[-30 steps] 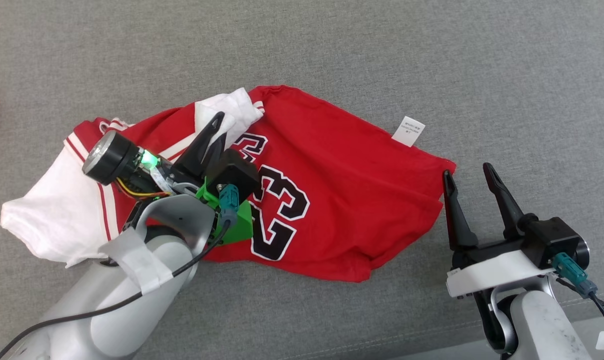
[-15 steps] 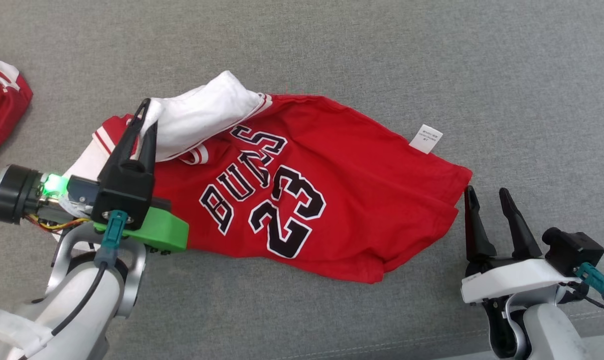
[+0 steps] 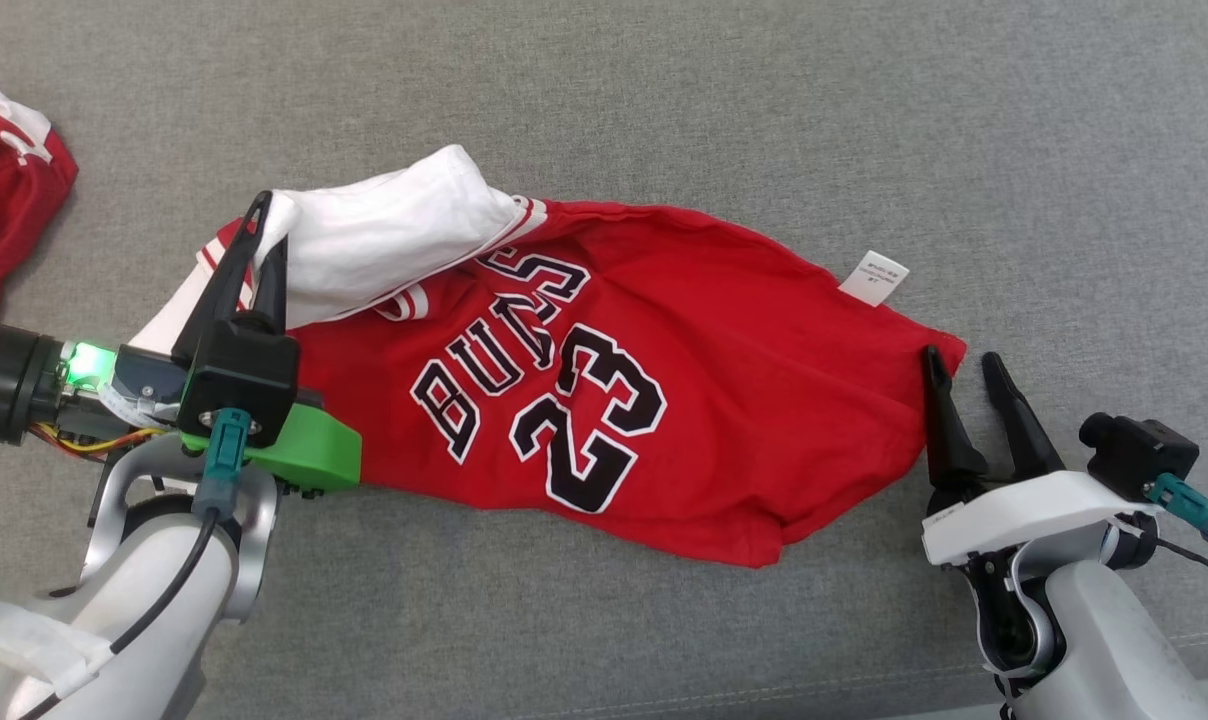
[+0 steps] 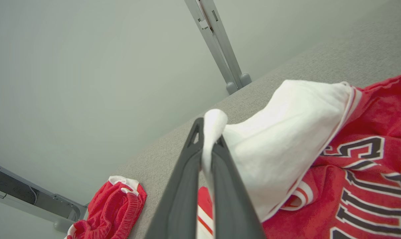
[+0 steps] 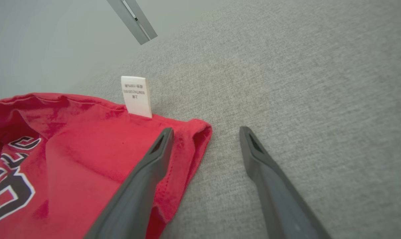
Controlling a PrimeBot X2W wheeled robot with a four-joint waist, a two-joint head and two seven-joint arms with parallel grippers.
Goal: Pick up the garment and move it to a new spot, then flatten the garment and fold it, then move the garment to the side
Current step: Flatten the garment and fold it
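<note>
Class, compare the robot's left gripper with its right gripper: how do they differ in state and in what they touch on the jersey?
The left gripper is shut; the right gripper is open. The left gripper pinches the white sleeve; the right gripper holds nothing, with one finger over the red hem corner and the other over the grey fabric surface. Both have two long dark fingers and are at the same red jersey.

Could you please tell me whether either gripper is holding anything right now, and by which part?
The left gripper pinches the white sleeve of the jersey. The right gripper stands open, holding nothing.
</note>
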